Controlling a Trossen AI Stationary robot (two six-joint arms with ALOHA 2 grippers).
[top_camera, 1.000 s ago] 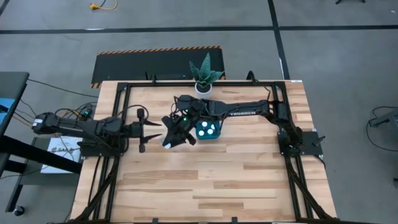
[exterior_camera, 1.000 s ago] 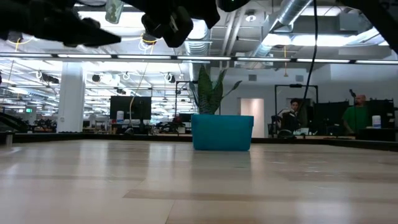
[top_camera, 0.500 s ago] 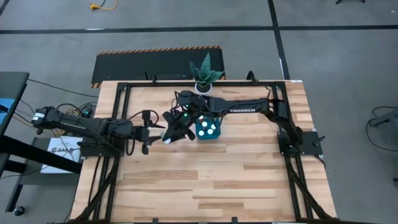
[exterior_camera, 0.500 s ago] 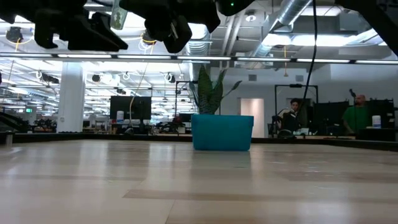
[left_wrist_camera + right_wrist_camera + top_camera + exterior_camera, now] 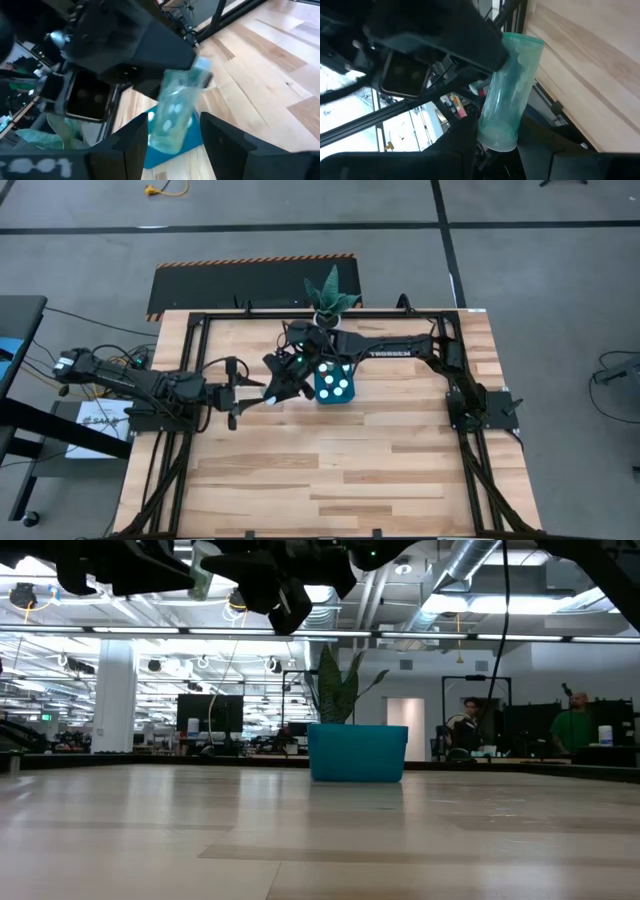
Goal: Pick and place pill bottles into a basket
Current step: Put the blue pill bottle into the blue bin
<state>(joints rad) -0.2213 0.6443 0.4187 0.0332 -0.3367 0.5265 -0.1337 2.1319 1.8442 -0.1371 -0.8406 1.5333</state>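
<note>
A translucent green pill bottle [image 5: 270,396] with white pills inside hangs high over the table, left of the teal basket [image 5: 318,385]. My right gripper [image 5: 280,383] is shut on one end of it. My left gripper [image 5: 256,389] faces it from the table's left, open. Its fingers [image 5: 131,150] stand on either side of the bottle's other end [image 5: 167,140]; I cannot tell whether they touch it. In the low view the bottle [image 5: 203,580] is tilted between the two dark grippers. Several white pill bottles [image 5: 338,387] stand inside the basket. My right gripper pinches the bottle's near end [image 5: 495,135] between its two fingers [image 5: 537,150]. The bottle sticks out forward along the fingers, toward the left gripper. It is lifted clear of the table and tilted.
A white pot with a green plant [image 5: 327,318] stands at the far edge behind the basket [image 5: 357,752]. The wooden table's near half [image 5: 330,470] is bare. People sit in the room beyond the table.
My left gripper has hardly moved, only rolling a little, and its fingers stand around the bottle's free end. My right gripper has carried the bottle a little toward the far edge. Neither gripper's opening has changed.
</note>
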